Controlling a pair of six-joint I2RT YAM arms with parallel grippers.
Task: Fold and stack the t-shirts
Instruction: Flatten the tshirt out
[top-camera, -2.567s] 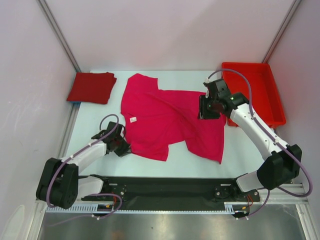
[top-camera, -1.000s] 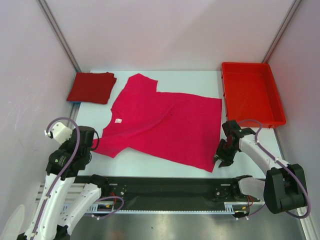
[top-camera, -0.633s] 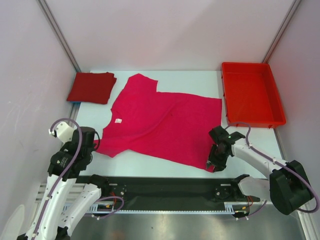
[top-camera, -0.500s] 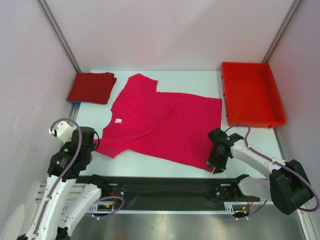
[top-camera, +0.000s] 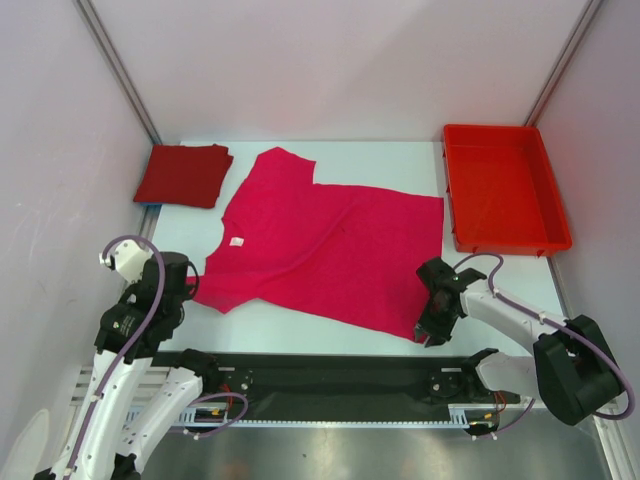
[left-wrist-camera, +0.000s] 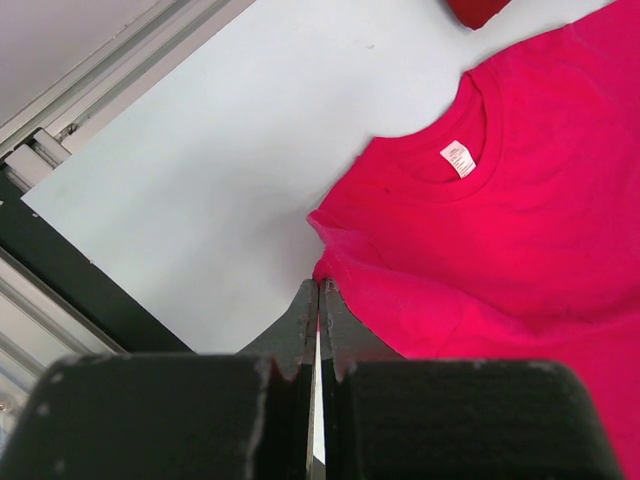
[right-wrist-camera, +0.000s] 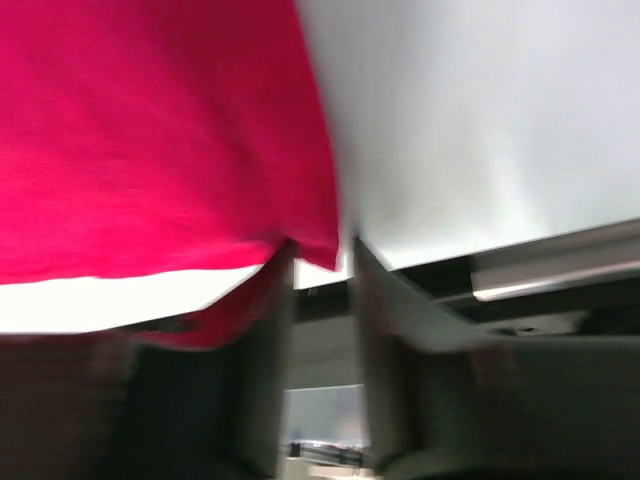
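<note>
magenta t-shirt lies spread flat mid-worktop except for its lifted near sleeve, collar toward the left edge, hem toward the right; white neck label showing inside the collar; crimson t-shirt sits folded in the far left corner, apart from the magenta one; red tray along the right edge at the far end, just beside the magenta shirt's far right corner

left gripper: clenched, fingers pressed together on the edge of the magenta shirt's near sleeve; it's up off the worktop over the near left corner, tips holding that sleeve up off the worktop

right gripper: low at the near edge, right at the shirt's near right hem corner; fingers stand parted, and that hem corner sits at the gap between them; the wrist view is badly blurred, so I can't tell whether either finger actually touches cloth; it doesn't look pinched, since the near rail shows through the gap

magenta shirt not yet folded; nothing stacked on the crimson one
</note>
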